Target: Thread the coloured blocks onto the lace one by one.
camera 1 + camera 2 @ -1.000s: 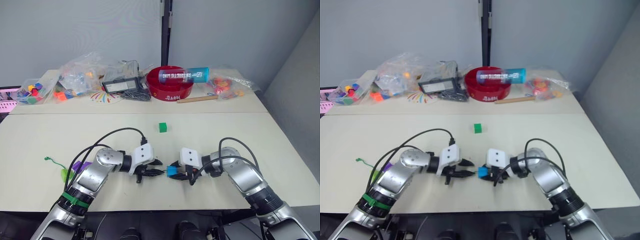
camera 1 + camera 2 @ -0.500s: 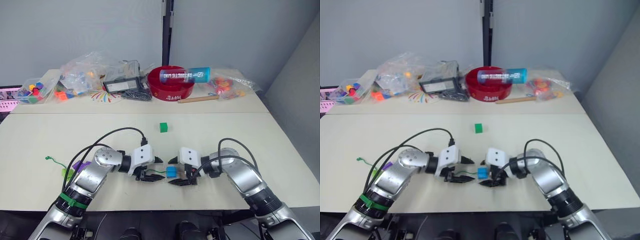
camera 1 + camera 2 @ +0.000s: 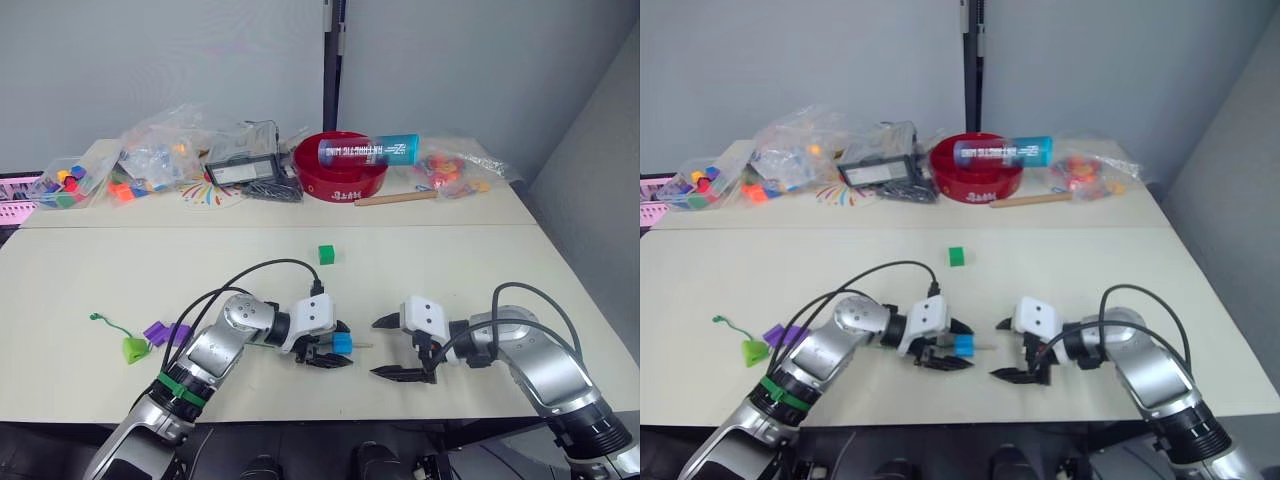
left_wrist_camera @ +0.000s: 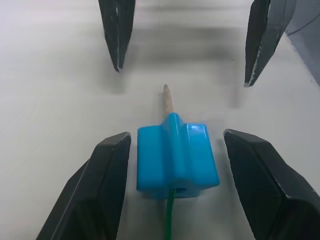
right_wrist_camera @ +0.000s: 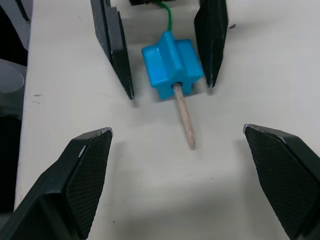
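1. A pale table [image 3: 80,270] stands before a grey wall, with bagged toys and a red bowl [image 3: 340,165] along its far side.
2. The blue block [image 4: 176,162] lies on the table near its front edge with the lace [image 4: 170,217] run through its hole; the pale tip [image 5: 184,116] pokes out towards the right gripper [image 3: 400,347].
3. The left gripper [image 3: 328,343] straddles the block, fingers spread to either side and, in its wrist view, not touching it.
4. The right gripper hangs wide open and empty, just beside the tip.
5. Purple blocks [image 3: 163,331] and a lime block [image 3: 134,347] sit at the lace's far end on the left, seemingly already strung.
6. A dark green block [image 3: 325,254] waits loose mid-table, so one appears left to thread.
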